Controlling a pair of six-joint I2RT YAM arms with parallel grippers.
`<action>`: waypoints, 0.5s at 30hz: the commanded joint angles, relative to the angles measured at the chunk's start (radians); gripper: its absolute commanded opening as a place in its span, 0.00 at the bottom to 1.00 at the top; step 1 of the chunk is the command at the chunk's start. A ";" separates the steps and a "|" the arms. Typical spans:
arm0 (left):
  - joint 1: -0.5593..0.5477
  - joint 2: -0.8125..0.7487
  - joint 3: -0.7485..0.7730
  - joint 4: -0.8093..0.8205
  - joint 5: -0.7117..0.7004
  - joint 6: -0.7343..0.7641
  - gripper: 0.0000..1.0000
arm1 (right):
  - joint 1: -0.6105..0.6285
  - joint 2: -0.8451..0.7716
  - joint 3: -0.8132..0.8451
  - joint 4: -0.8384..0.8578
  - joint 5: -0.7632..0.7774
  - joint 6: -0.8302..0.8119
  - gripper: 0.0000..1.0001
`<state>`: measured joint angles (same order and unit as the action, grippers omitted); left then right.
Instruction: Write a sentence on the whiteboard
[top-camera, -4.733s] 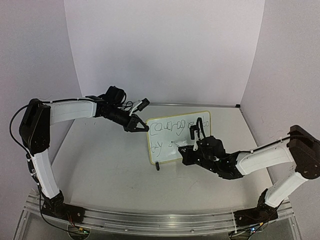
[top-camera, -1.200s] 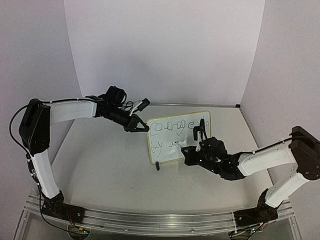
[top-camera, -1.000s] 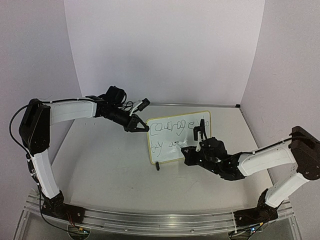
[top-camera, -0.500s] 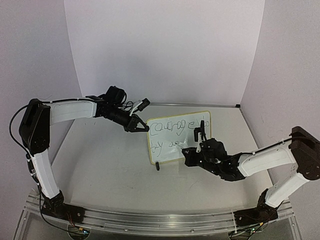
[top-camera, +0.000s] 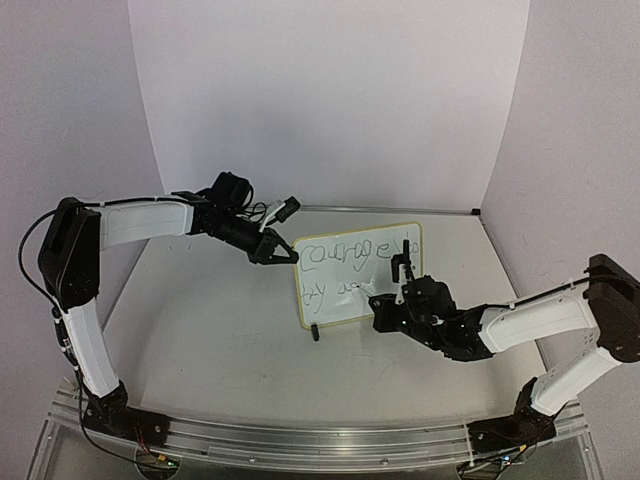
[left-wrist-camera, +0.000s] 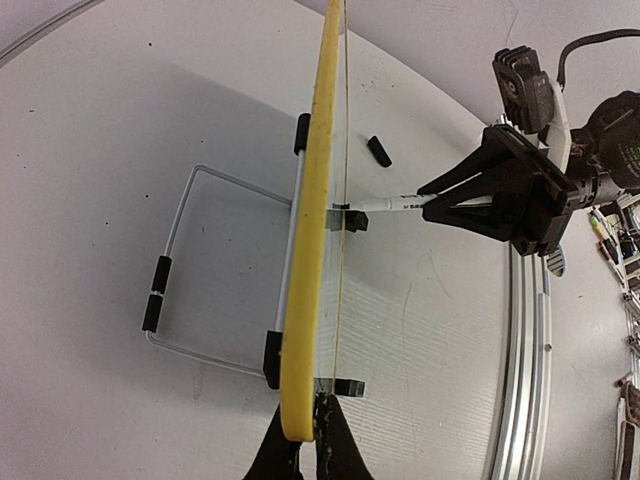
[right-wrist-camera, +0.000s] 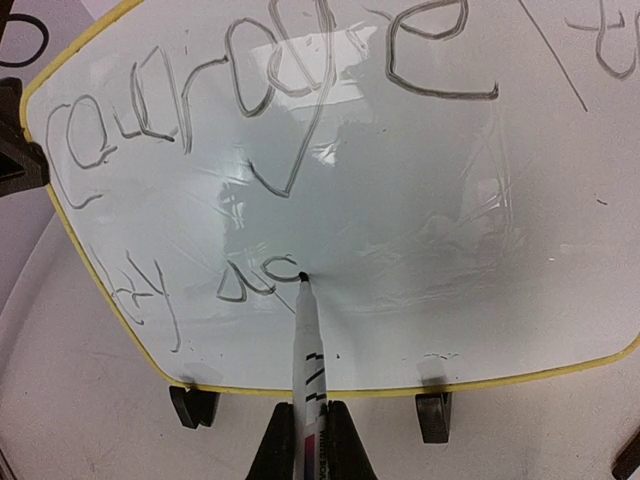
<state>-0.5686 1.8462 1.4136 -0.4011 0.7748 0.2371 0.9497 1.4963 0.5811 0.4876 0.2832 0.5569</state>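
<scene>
Two lines of the sentence (right-wrist-camera: 262, 88) show on the whiteboard (right-wrist-camera: 400, 200), and the lower one stops partway, so we judge the writing unfinished. Our right claw (right-wrist-camera: 312, 440) is clamped on a marker (right-wrist-camera: 308, 370), whose long axis runs straight out from the fingertips toward the board face. Its dark tip appears to touch the glossy surface just right of the last letters of the lower line. The board stands directly ahead of this claw on two black feet (right-wrist-camera: 193, 405) that rest on the table (right-wrist-camera: 540, 440). Its long side runs crosswise to the marker. Bare white surface lies to the right of the tip, level with the lower line and above the bottom rim (right-wrist-camera: 520, 378), so we expect the next stroke to call for a sideways drift to the right with the tip kept on the face. Our left claw (left-wrist-camera: 305, 445) is pinched shut on the board's yellow edge. From it the board stretches straight away, seen edge-on, with the writing face turned toward the right arm. The right claw is therefore the nearer one to the script, while the left one steadies the board from the far side at its left end (top-camera: 283, 255).
</scene>
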 joint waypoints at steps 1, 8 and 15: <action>-0.002 -0.015 0.001 -0.004 -0.106 0.085 0.00 | -0.008 -0.013 0.037 0.004 0.036 -0.019 0.00; -0.002 -0.015 0.001 -0.004 -0.106 0.084 0.00 | -0.007 0.005 0.024 -0.019 0.039 0.009 0.00; -0.002 -0.012 0.001 -0.004 -0.106 0.085 0.00 | 0.040 0.054 0.019 -0.069 0.088 0.044 0.00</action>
<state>-0.5686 1.8462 1.4136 -0.4011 0.7750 0.2371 0.9660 1.5066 0.5835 0.4756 0.3049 0.5700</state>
